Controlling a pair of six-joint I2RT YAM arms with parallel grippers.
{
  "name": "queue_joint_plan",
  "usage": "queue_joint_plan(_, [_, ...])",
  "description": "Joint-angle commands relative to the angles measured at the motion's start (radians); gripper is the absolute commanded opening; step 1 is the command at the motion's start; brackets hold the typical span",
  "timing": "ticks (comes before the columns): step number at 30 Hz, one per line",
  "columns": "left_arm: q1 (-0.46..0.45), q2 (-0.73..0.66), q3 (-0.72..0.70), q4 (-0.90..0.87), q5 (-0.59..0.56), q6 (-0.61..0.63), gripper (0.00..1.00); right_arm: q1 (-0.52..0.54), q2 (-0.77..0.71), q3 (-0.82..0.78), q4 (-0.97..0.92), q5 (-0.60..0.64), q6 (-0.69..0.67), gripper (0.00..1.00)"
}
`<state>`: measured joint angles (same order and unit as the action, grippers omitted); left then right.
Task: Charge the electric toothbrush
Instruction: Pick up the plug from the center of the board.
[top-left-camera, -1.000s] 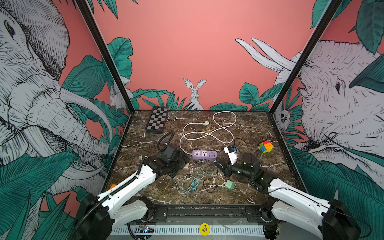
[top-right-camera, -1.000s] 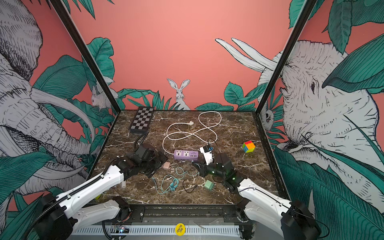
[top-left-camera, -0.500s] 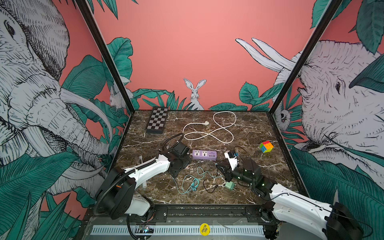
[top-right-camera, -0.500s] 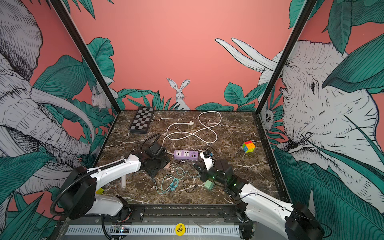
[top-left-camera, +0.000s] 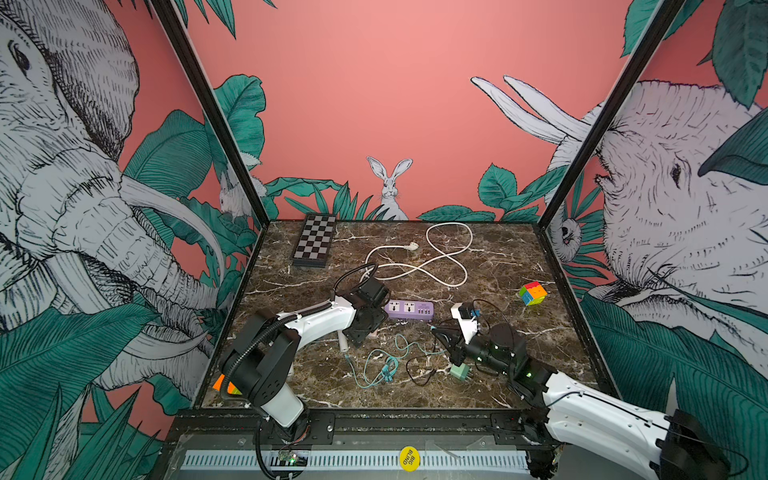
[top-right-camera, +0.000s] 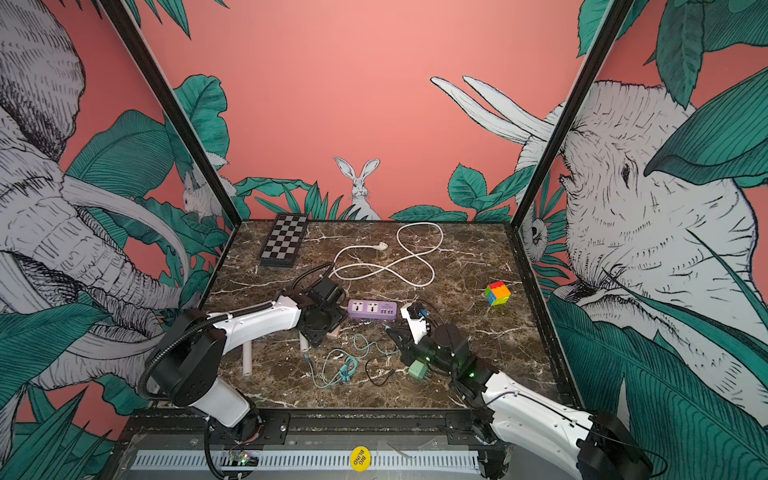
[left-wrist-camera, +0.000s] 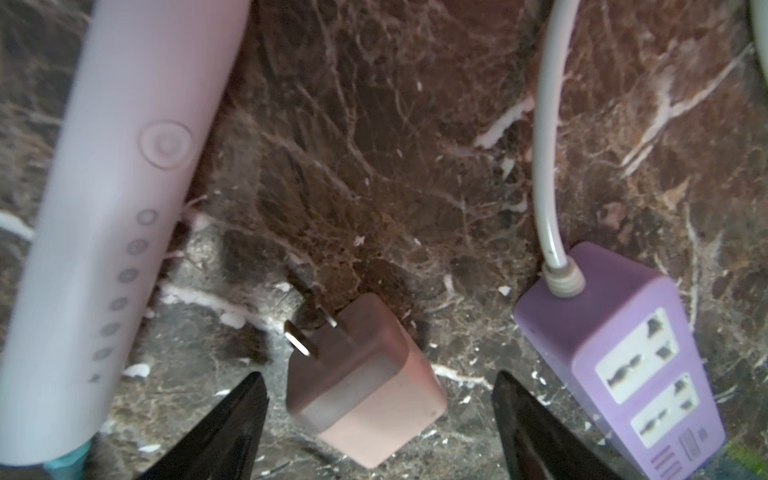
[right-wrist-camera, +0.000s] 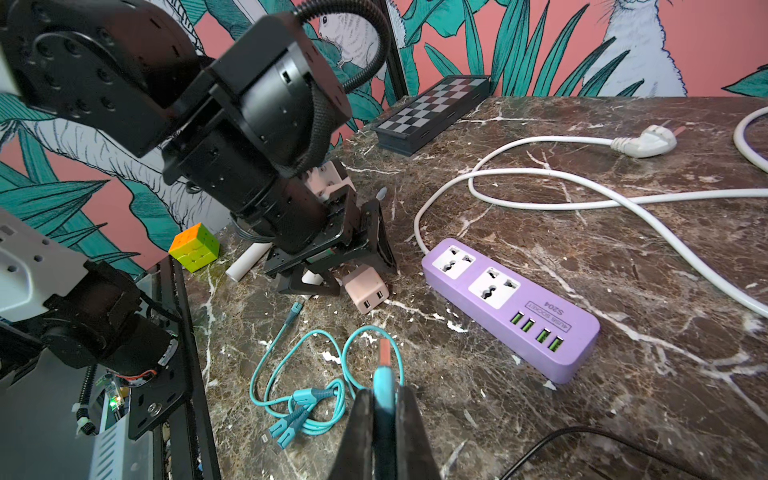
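The electric toothbrush (left-wrist-camera: 104, 208) is lying flat on the desk (left-wrist-camera: 395, 145), left of the purple power strip (left-wrist-camera: 623, 353). The teal cable (right-wrist-camera: 309, 397) appears to be seated in its base. Between toothbrush and strip, the pink adapter (left-wrist-camera: 365, 382) is being straddled by the left hand (left-wrist-camera: 378, 376), jaws wide and touching nothing, presumably for a pickup. Near-right of the strip, the cable's USB plug (right-wrist-camera: 384, 353) is being pinched in the fully closed right hand (right-wrist-camera: 384, 397), kept ready for the adapter. Since a second ago, the left hand is being brought closer to the strip, jaws narrowing slightly, while the right grip is being maintained.
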<state>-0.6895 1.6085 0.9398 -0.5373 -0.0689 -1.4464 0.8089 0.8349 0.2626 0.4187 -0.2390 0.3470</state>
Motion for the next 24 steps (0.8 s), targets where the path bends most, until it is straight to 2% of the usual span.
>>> queue_joint_plan(1, [-0.005, 0.018, 0.037, -0.044, -0.018, -0.003, 0.82, 0.012, -0.01, -0.012, 0.057, 0.005, -0.019, 0.0])
queue_joint_plan(11, [-0.004, 0.077, 0.054, -0.035, 0.006, 0.021, 0.66, 0.018, -0.014, -0.013, 0.069, 0.003, -0.018, 0.0])
queue_joint_plan(15, [-0.004, 0.091, 0.065, -0.05, 0.009, 0.038, 0.63, 0.018, -0.016, -0.015, 0.07, 0.001, -0.018, 0.0])
queue_joint_plan(21, [-0.005, 0.107, 0.071, -0.058, 0.029, 0.062, 0.62, 0.021, -0.011, -0.015, 0.074, 0.002, -0.02, 0.0])
queue_joint_plan(23, [-0.004, 0.117, 0.081, -0.066, 0.041, 0.068, 0.67, 0.021, -0.01, -0.015, 0.075, 0.001, -0.019, 0.0])
queue_joint_plan(24, [-0.034, 0.12, 0.087, -0.072, 0.044, 0.07, 0.69, 0.021, -0.008, -0.013, 0.074, 0.0, -0.019, 0.0])
